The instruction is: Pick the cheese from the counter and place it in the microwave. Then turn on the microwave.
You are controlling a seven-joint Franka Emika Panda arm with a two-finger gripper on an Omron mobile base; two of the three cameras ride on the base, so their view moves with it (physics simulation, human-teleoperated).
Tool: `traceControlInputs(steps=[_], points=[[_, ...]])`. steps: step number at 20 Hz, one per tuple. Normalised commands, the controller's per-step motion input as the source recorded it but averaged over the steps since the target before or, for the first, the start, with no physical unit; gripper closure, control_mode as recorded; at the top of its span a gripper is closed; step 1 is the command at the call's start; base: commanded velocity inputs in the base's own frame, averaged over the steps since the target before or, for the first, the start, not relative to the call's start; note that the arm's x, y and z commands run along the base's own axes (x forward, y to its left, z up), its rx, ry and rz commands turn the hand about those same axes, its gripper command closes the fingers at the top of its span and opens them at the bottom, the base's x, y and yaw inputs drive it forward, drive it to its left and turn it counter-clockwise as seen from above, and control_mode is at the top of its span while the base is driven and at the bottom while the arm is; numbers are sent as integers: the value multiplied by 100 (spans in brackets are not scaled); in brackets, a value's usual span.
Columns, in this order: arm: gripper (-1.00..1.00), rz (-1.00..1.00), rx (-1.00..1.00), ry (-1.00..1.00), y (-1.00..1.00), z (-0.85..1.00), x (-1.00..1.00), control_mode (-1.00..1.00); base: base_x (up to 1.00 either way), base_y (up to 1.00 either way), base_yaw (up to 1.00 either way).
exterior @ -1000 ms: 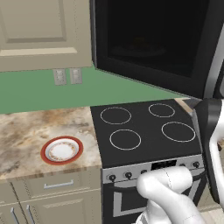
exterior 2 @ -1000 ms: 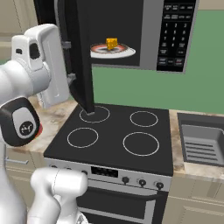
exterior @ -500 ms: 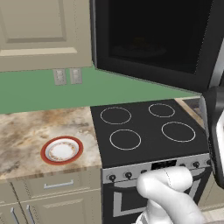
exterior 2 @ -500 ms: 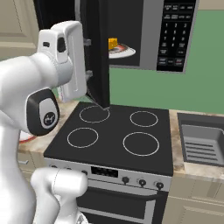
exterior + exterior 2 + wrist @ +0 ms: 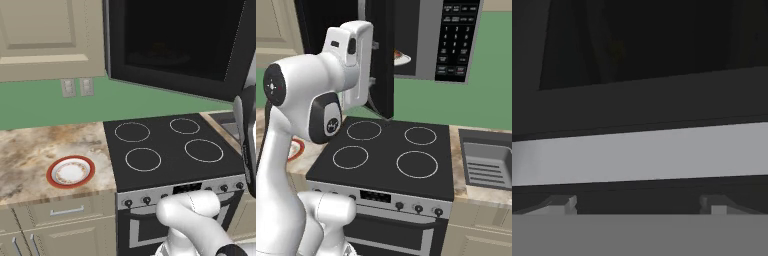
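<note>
1. Two finger tips of the gripper (image 5: 638, 204) stand wide apart with nothing between them, close against the door (image 5: 381, 55) of the microwave (image 5: 448, 40).
2. Cheese location: on the plate (image 5: 401, 59) inside the microwave cavity, behind the door; it is fully hidden.
3. Counter (image 5: 30, 150) carries a red-rimmed plate (image 5: 71, 171), well apart from the gripper.

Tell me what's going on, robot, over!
Gripper open, holding nothing, right up against the microwave door. Door partly swung in. Plate showing inside the microwave; cheese hidden. Button panel unobstructed.
</note>
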Motion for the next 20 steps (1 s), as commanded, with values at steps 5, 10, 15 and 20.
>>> traceControlInputs(steps=[5,10,15,20], points=[[-100,4,11,0,-9,0,36,-100,0,0,0],[-100,4,12,0,-1,-1,34,-100,0,0,0],[-100,2,11,0,0,-1,33,-100,0,0,0],[-100,3,6,0,0,0,33,-100,0,0,0]])
